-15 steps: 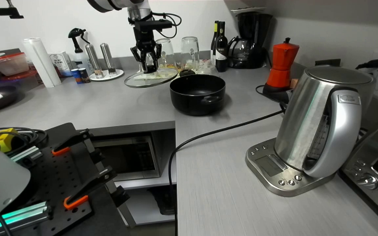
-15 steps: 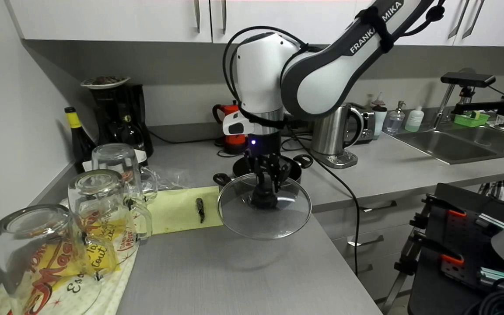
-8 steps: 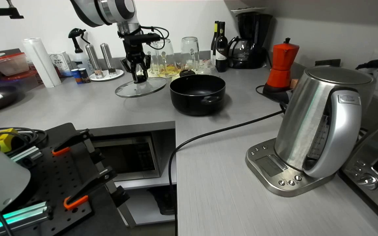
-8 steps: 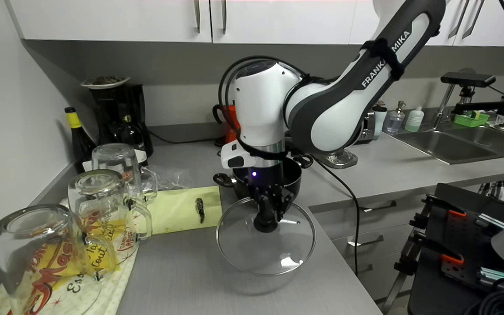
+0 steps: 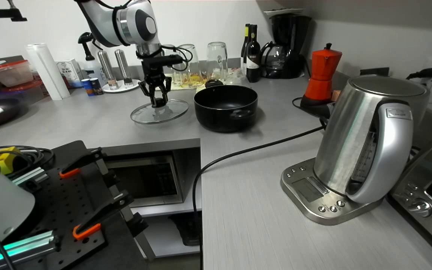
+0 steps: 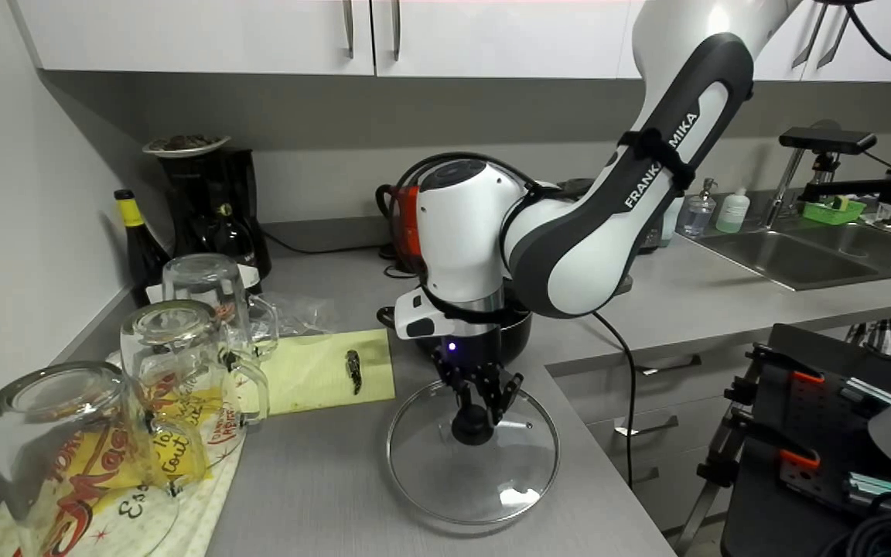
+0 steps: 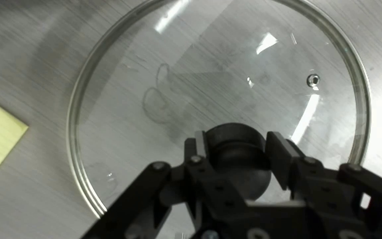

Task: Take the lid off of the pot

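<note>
The glass lid (image 5: 176,109) is off the pot (image 5: 225,112), to its left in an exterior view. The lid lies nearly level at or just above the counter; I cannot tell whether its rim touches. It also shows in an exterior view (image 6: 476,487) and in the wrist view (image 7: 217,66). My gripper (image 7: 235,137) has its fingers (image 7: 200,142) on both sides of the lid's black knob (image 7: 237,132), shut on it. The gripper points down in both exterior views (image 6: 478,418). The open black pot is partly hidden behind the arm in an exterior view (image 6: 519,333).
A yellow sheet (image 6: 322,371) with a small dark object (image 6: 353,371) lies beside the lid. Glass mugs (image 6: 66,449) stand past it. The counter's front edge (image 5: 156,145) is near the lid. A steel kettle (image 5: 366,138) and red moka pot (image 5: 321,71) stand beyond the pot.
The gripper and lid moved away from the pot and yellow sheet, then down toward the counter. The lid's tilt has lessened. The knob stays in the gripper; the pot has not moved.
</note>
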Robot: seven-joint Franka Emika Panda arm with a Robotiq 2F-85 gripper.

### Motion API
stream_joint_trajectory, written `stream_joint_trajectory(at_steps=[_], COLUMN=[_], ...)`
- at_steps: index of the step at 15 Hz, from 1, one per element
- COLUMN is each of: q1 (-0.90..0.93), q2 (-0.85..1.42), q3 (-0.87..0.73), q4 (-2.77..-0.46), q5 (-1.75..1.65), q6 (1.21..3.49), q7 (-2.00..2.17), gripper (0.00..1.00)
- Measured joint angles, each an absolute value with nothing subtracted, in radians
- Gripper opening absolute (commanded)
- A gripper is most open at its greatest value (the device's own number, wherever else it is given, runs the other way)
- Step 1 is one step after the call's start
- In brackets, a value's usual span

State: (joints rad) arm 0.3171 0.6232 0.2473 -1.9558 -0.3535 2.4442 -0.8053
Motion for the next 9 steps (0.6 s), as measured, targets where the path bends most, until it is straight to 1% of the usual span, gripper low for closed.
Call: stream_joint_trajectory(at_steps=[7,8,9], q1=[0.317,0.316,0.316], q2=[0.68,0.685,0.689], q3=[0.247,0.247,0.247], q4=[-1.924,-1.919,-1.915], q5=[-0.354,-0.354,-0.354], q6=[2.452,2.452,2.452], q7=[-0.806,-0.806,-0.806], gripper=[0.23,0.45,0.72])
